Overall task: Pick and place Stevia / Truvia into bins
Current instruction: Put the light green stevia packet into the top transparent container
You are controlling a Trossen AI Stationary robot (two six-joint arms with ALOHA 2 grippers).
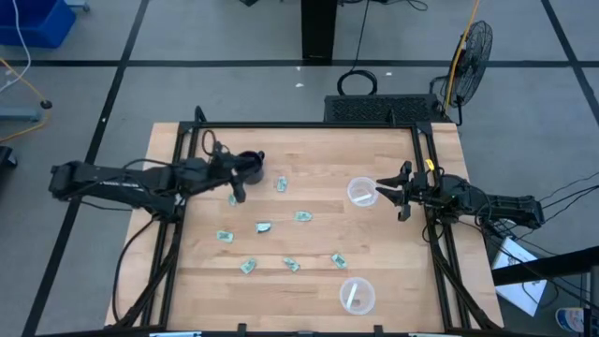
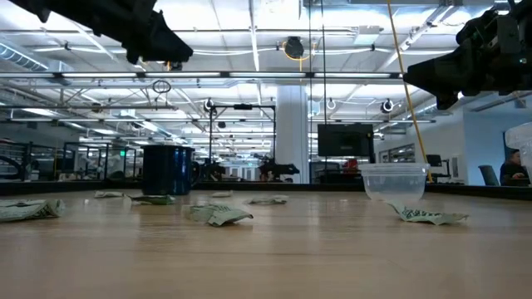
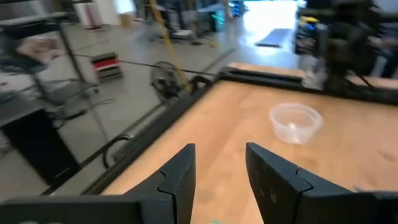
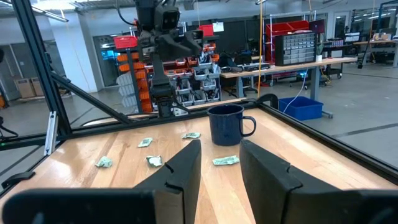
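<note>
The left gripper [image 1: 236, 190] hangs over the table [image 1: 309, 281], right beside the mug [image 1: 251, 167]. Its fingers [image 3: 180, 180] are spread apart with nothing between them. One sachet [image 1: 234, 198] lies on the wood well below the fingertips, and they do not touch it. In the left wrist view a tiny bit of green shows at the picture's edge under the gap between the fingers.

The right gripper [image 1: 398, 195] is on the other side of the table, just beside the far cup [image 1: 362, 192]. Its fingers [image 4: 180, 171] are apart too, and they hold nothing. No sachet is near them. In the right wrist view the sachets lie well ahead of the fingers, around the mug [image 4: 227, 124].

The other sachets are scattered flat on the wood in the middle. One [image 1: 282, 184] lies near the mug. One [image 1: 302, 216] is more toward the far cup. One [image 1: 264, 227] and one [image 1: 225, 236] sit in the middle. Three more [image 1: 248, 267], [image 1: 291, 265] and [image 1: 339, 260] lie closer to the front.

The near cup [image 1: 357, 296] stands at the front edge. Something small and white lies in it. The far cup also has a white bit inside.
</note>
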